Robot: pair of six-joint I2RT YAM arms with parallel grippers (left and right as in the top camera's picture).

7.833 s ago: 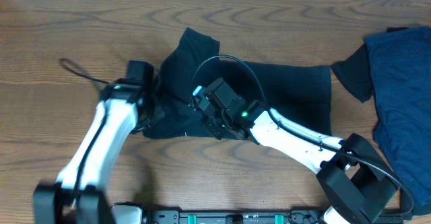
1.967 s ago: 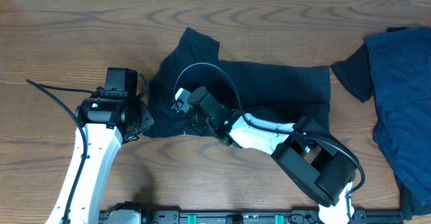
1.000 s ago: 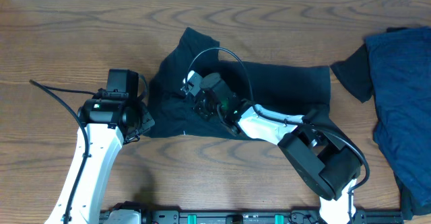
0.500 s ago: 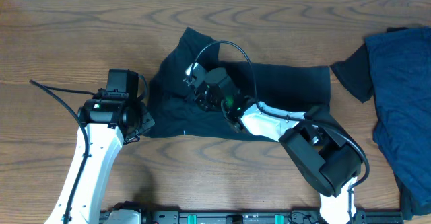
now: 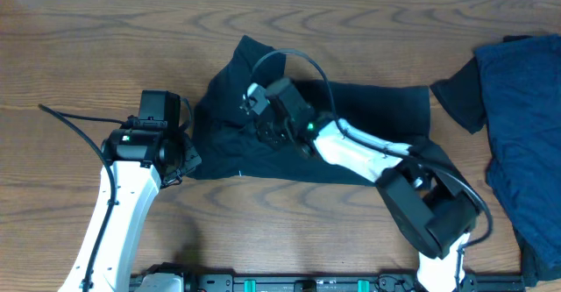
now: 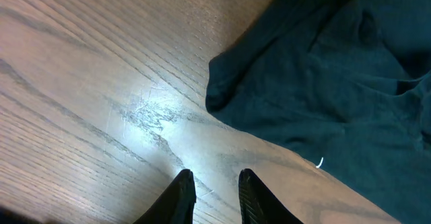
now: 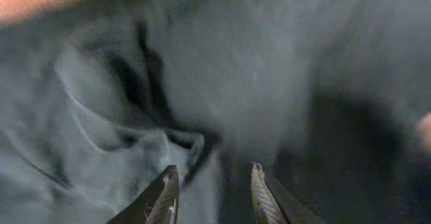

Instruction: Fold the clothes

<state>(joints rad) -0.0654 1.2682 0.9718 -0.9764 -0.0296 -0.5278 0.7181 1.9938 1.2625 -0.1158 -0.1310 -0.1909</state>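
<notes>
Wooden table point(image 5: 351, 29), dark T-shirt point(image 5: 377, 117) beneath right pincer point(image 7: 212, 171)

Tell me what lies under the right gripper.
Wrinkled T-shirt fabric lies under the right gripper. The table below that spot is covered by it and cannot be seen.

a wood-grain table point(image 5: 88, 46) carries a crumpled dark t-shirt point(image 5: 372, 117) mid-table and navy garments point(image 5: 517, 125) at one edge.

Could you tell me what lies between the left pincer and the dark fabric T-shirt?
Only bare wooden tabletop, seen in the left wrist view, separates the left pincer from the dark fabric T-shirt.
</notes>
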